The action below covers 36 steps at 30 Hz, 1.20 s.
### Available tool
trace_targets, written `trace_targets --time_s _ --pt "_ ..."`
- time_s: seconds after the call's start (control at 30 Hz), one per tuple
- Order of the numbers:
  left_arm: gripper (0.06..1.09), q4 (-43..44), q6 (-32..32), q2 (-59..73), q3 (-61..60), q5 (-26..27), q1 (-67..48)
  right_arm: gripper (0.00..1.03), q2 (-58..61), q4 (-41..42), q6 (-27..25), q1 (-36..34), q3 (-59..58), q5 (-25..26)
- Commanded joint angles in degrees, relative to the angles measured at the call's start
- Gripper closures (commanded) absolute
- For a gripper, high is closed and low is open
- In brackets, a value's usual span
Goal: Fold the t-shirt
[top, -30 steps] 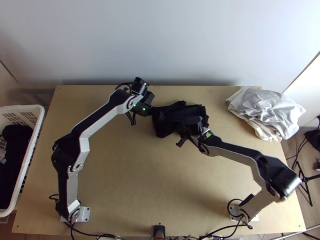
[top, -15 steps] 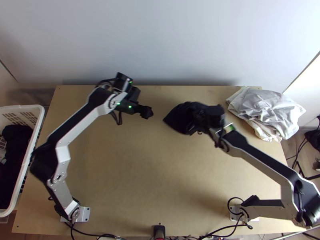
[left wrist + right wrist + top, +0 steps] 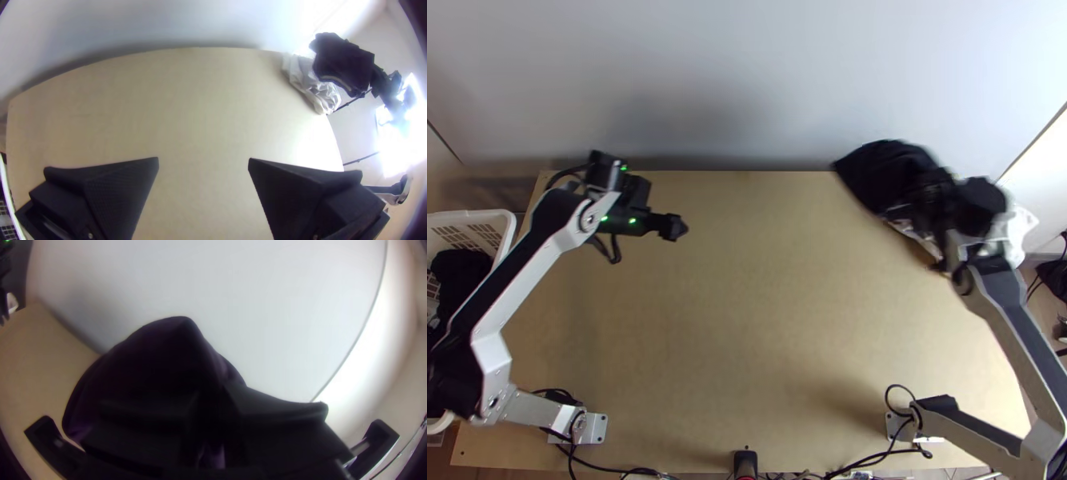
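T-shirt (image 3: pixel 879 172), dark and bunched, is up off the table (image 3: pixel 747 336) in our right gripper (image 3: pixel 929 196), whose fingers (image 3: pixel 275 411) are pinched together on the cloth, though we cannot tell which part of it they grip. We have it by the far right corner, partly over a rumpled white cloth (image 3: pixel 1021 234). Toward the far left, our left gripper (image 3: pixel 677 228) hangs above bare wood with its two fingers (image 3: pixel 120 191) spread wide and nothing between them.
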Motion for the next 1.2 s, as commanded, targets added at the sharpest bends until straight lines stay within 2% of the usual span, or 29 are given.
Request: trace_targets --time_s 0.0,0.23,0.47,0.63,0.8,1.0,1.17 --pt "0.11 -0.6 0.6 -8.0 -7.5 0.1 4.5 1.0 -4.6 -0.2 0.0 -18.7 1.9 -6.6" --pt "0.11 -0.8 1.0 -11.8 -12.2 0.1 6.4 1.0 -0.6 1.0 0.1 -37.4 6.3 -16.2" --pt "0.11 -0.9 1.0 -15.0 -15.8 0.0 6.9 1.0 7.9 3.9 -0.5 -44.6 9.6 -19.5" --pt "0.11 -2.4 2.1 -17.3 -17.3 0.0 9.1 1.0 15.4 7.4 -1.1 -44.3 11.3 -19.5" --pt "0.11 -4.0 3.5 -19.6 -18.3 0.1 11.7 1.0 22.8 6.9 0.2 -40.4 15.5 -17.6" --pt "0.11 -6.3 5.0 -22.0 -18.9 0.1 14.8 1.0 24.2 6.9 0.4 -32.7 11.8 -13.8" --pt "0.11 -7.1 6.4 -23.7 -19.8 0.1 16.2 1.0 24.5 6.5 1.4 -29.3 6.6 -12.1"
